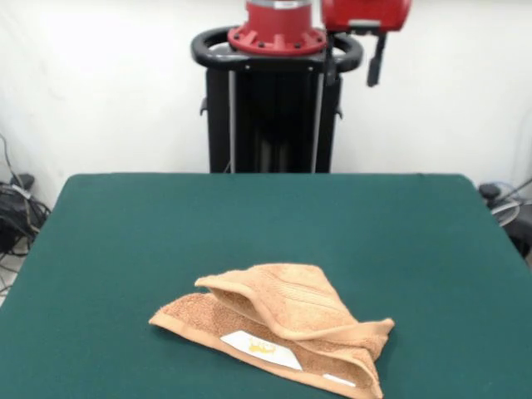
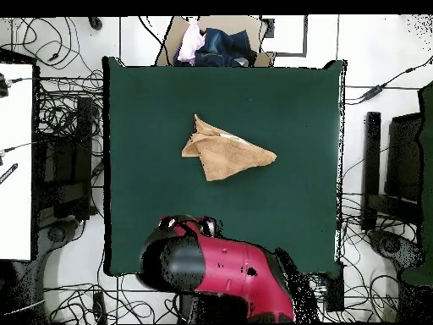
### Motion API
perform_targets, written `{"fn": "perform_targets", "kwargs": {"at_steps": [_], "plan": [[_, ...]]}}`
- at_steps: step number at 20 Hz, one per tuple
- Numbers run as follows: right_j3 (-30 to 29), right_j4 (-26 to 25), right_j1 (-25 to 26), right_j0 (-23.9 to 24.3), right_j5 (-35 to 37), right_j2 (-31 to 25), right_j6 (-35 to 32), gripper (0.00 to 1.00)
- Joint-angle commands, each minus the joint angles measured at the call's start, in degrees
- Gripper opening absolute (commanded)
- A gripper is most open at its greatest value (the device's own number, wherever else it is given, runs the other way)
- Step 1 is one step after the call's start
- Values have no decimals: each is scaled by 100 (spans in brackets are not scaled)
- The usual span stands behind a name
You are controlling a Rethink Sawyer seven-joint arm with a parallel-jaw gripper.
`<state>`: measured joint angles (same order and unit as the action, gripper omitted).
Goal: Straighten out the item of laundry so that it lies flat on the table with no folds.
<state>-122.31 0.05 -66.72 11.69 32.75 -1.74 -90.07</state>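
The peach-orange towel (image 1: pixel 278 320) lies crumpled around the middle of the green table (image 1: pixel 249 216). One corner is folded over on top, so it forms a rough triangle. Its white label (image 1: pixel 259 347) shows on the lower layer. In the overhead view the towel (image 2: pixel 224 152) sits around the middle of the table (image 2: pixel 144 110), pointing right. The red arm (image 2: pixel 228 267) is drawn back over the robot's base, away from the towel. The gripper itself shows only in part.
The black pedestal (image 1: pixel 274 108) stands behind the table's far edge. A cardboard box with clothes (image 2: pixel 216 42) sits just beyond the table's top edge in the overhead view. Cables (image 2: pixel 59 110) and black stands (image 2: pixel 372 169) line both sides.
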Motion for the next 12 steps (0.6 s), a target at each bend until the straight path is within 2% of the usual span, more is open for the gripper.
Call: {"fn": "perform_targets", "kwargs": {"at_steps": [1,7,12], "plan": [[235,-376,600,415,-345,-822,465,100],[456,-519,723,661,-238,-1160,550,100],[745,-684,733,680,183,-1284,530,100]]}}
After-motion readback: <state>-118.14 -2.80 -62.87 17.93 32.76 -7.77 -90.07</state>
